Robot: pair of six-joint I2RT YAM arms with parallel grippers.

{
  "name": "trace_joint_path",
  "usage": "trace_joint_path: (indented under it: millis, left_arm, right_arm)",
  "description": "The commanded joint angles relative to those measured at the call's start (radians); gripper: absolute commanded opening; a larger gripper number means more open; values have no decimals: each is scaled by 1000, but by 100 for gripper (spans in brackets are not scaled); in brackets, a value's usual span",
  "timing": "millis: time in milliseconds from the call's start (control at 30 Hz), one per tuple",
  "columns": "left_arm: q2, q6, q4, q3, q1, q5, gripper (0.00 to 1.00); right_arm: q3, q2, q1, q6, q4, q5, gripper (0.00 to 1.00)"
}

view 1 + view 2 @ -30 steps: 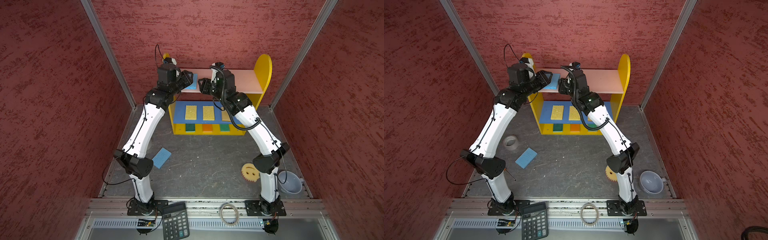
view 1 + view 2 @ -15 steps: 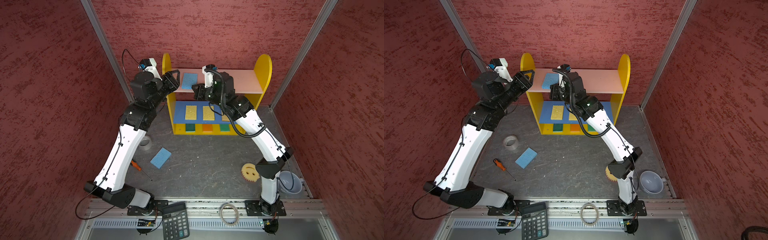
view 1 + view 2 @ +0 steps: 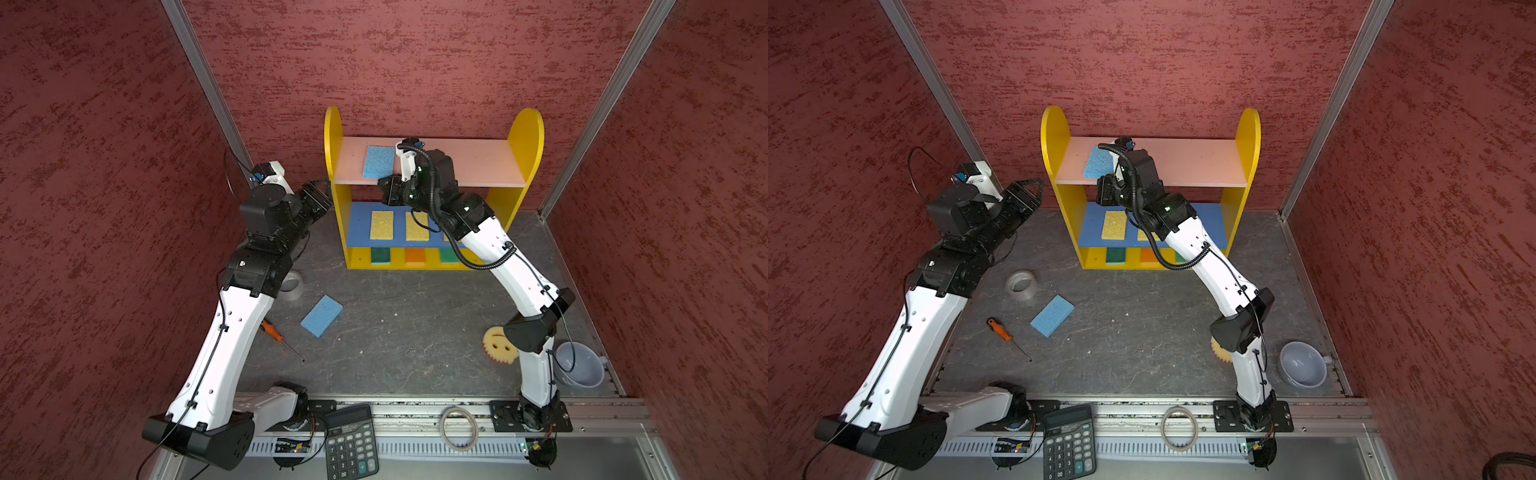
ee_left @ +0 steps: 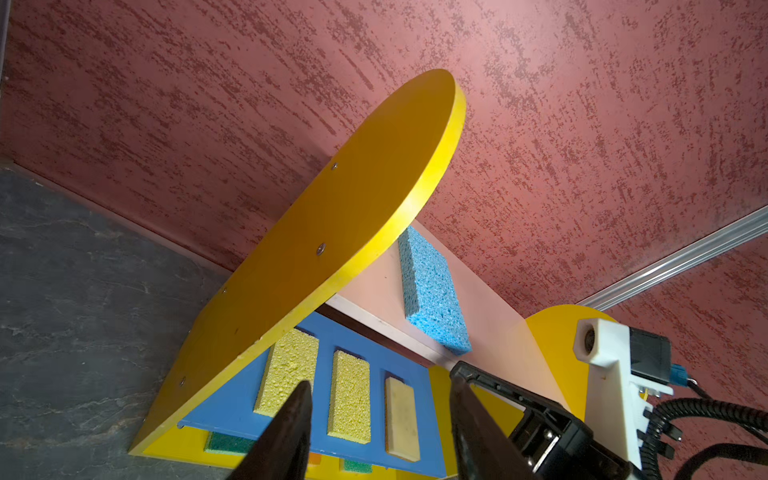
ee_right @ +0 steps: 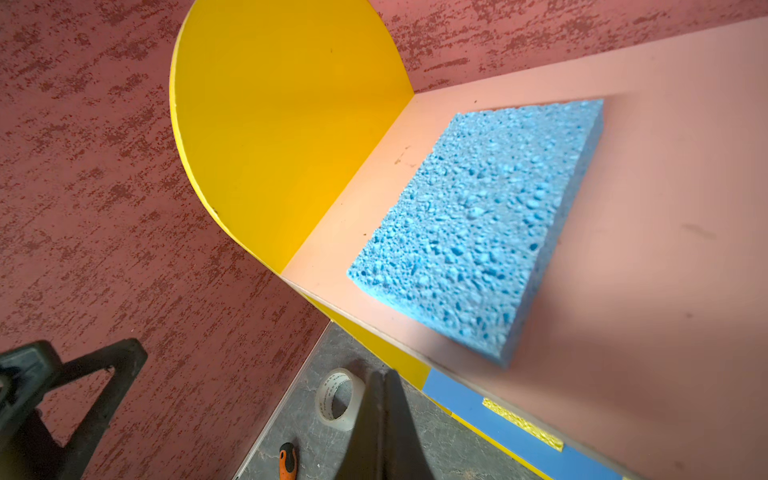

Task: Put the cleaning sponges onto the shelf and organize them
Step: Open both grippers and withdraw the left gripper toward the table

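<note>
You are hovering the clenched, empty right gripper (image 5: 382, 382) beside the blue sponge (image 3: 379, 161) at upper centre, laid leftward on the shelf (image 3: 525, 137), seemingly leaving room, left gripper (image 4: 380, 376) released

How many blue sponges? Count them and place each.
2. One blue sponge lies on the top board of the shelf; the other lies on the table near the tape. The right arm covers part of it, so more may be hidden.

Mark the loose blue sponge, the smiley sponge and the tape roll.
Loose blue sponge (image 3: 321, 316), in a top view, middle of its upper face.
Smiley sponge (image 3: 496, 347), in a top view, its yellow face.
Tape roll (image 3: 1022, 294), in a top view, its outer wall.
</note>
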Motion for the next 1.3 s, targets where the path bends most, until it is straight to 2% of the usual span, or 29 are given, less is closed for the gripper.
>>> trace_joint_path:
  millis: [0,200,467,733,867,1133,1267]
  left_arm:
    - [-25,-8,-3,-44,20,29,53]
    - [-33,-52,-7,-113,76,91,54]
    - [-34,-71,-3,-146,98,121,54]
    - [-62,-56,-56,-194,138,121,55]
    - [-85,-26,-129,-244,187,98,56]
    - [-61,15,-264,-344,317,97,60]
    - [-31,20,-310,-390,352,72,62]
  right_arm:
    - [7,14,-6,13,26,27,0]
    - [32,41,-20,19,24,41,0]
    - [45,58,-32,25,15,34,0]
    - [16,32,-30,23,35,-57,0]
    - [-138,-67,-14,8,141,-82,0]
    - [-550,-319,21,-18,357,-35,0]
    - [-752,-420,28,-11,444,-1,0]
